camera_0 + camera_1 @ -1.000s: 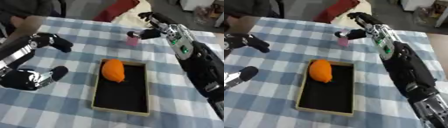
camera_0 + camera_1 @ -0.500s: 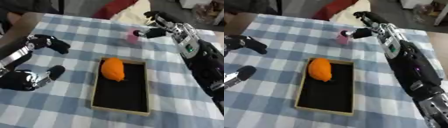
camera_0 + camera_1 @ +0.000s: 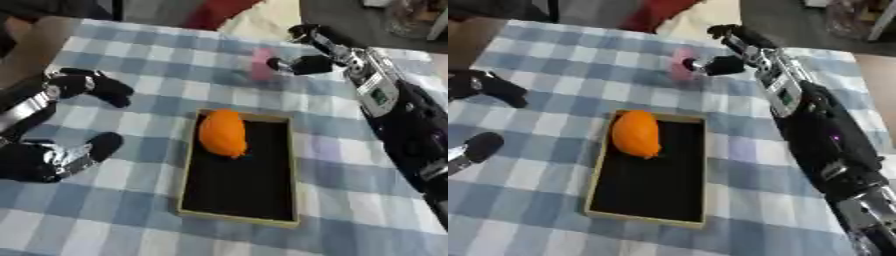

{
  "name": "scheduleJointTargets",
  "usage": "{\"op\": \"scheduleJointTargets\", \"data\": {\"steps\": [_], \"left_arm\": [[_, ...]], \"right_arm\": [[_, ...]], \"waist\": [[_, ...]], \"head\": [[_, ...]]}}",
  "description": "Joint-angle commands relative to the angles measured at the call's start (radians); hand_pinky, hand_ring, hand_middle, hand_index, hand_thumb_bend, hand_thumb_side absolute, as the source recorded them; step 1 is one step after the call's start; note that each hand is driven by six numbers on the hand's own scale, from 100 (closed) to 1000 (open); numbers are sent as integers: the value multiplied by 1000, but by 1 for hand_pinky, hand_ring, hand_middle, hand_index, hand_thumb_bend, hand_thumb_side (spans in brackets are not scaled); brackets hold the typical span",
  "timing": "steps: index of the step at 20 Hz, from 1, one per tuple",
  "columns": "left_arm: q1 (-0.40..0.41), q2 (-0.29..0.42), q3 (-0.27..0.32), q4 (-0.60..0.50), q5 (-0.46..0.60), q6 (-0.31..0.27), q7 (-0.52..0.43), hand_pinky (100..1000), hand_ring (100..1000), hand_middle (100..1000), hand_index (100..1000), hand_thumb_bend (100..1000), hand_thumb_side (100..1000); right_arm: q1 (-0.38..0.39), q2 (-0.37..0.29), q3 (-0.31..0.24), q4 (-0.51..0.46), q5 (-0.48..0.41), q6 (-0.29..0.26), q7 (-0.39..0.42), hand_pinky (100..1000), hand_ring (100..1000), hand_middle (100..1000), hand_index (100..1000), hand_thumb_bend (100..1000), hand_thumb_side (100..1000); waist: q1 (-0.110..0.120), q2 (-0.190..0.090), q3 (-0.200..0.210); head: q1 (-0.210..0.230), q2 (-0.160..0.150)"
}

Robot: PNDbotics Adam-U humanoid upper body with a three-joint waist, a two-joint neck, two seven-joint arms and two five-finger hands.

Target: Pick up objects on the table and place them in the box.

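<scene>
**Pink object at the far end, orange one in the box**

Tablecloth [image 3: 140,210] in blue and white checks covers the whole work surface. On it, near the middle, lies a shallow rectangular box [image 3: 241,210] with a tan rim and a black floor, its long axis running from the near edge toward the far edge, slightly askew.

Reaching in from the right, the right hand [image 3: 308,50] is at the far part of the table, its thumb and fingers curved toward a small pink object [image 3: 261,64]. That object stands beside the fingertips; whether they pinch it cannot be told, as it is blurred. It looks pale pink and taller than wide, upright on the cloth, well apart from the box.

At the left side, the left hand [image 3: 83,86] hovers with its dark fingers relaxed and spread, holding nothing.

Inside the box, in its far half against the left wall, lies an orange object [image 3: 222,133]. It is smooth, plain orange and oval, its long axis running along the box, the narrower end pointing to the near side.
</scene>
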Motion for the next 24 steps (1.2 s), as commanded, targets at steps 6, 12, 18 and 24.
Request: {"op": "scheduleJointTargets", "data": {"steps": [6, 12, 18, 24], "left_arm": [[-8, 18, 17, -3, 13, -4, -12, 800, 726, 663, 847, 344, 735], [-9, 15, 20, -1, 20, -15, -22, 805, 730, 662, 849, 318, 746], [-11, 9, 26, 4, 31, -19, -25, 807, 729, 659, 850, 310, 749], [-13, 5, 29, 4, 37, -20, -25, 808, 730, 658, 850, 306, 751]], "right_arm": [[-16, -35, -9, -13, -24, -5, 5, 906, 888, 872, 961, 511, 701], [-18, -28, -8, -9, -28, -8, 3, 906, 887, 870, 959, 498, 702], [-18, -19, -9, -1, -34, -9, 2, 905, 884, 864, 950, 479, 694], [-16, -5, -8, 18, -33, -12, 5, 904, 883, 854, 938, 461, 689]], "waist": [[9, -11, 12], [11, -7, 15], [11, -3, 16], [15, 3, 17]], "head": [[-20, 16], [-34, 23], [-51, 32], [-57, 34]]}}
